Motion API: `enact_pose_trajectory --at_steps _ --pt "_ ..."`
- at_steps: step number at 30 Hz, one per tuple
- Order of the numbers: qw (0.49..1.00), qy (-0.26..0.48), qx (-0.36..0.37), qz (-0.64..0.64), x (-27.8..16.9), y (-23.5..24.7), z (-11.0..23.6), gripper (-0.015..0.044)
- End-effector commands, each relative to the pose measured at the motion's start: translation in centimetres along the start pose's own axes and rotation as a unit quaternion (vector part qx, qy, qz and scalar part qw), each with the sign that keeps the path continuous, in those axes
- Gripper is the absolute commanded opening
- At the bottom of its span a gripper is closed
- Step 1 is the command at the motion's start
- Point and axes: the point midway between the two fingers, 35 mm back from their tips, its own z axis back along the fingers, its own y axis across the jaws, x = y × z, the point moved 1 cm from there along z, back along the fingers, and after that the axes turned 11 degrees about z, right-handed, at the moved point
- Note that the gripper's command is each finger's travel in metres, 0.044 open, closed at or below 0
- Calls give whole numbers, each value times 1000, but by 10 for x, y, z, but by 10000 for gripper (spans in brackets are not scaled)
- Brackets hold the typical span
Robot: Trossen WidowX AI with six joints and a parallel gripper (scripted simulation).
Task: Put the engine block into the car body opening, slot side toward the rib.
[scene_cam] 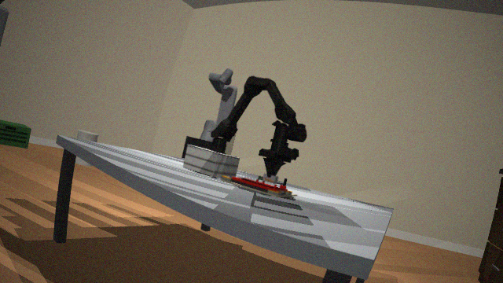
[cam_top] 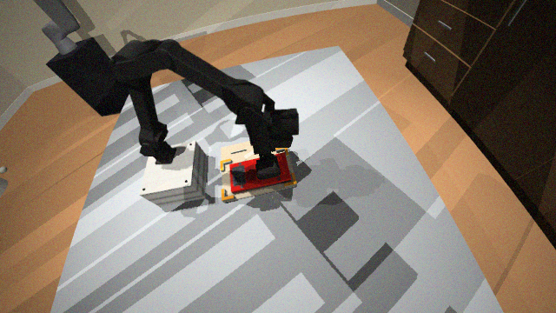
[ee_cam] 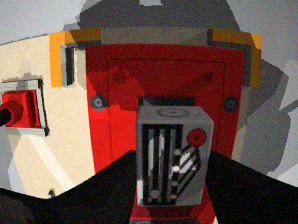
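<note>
A: What sits at the left of the table (cam_top: 382,183)?

B: A pale base block (cam_top: 174,176), with the arm's foot on it. Just right of it lies a cream plate (cam_top: 234,153) with orange corners, and the red body (cam_top: 284,173) lies on that plate.

A: And the engine (ee_cam: 172,156)?

B: In the wrist view it is a grey block with dark slots and a red dot, held over the middle of the body. The gripper (ee_cam: 170,192) is pinching it, one dark finger on each side.

A: Is it fully down?

B: I cannot tell. From the side the gripper (scene_cam: 271,173) points straight down with its tip close over the body (scene_cam: 257,183).

A: Anything else on the plate?

B: A small red piece (ee_cam: 19,108) in a grey frame at the wrist view's left edge.
</note>
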Motion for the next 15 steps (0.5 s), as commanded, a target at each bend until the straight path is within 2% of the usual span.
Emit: enact_pose_trajectory --at_steps 1,15 --pt "1000 -1 2 -1 0 0 -1 159" --pt "1000 -1 2 -4 0 1 -2 159"
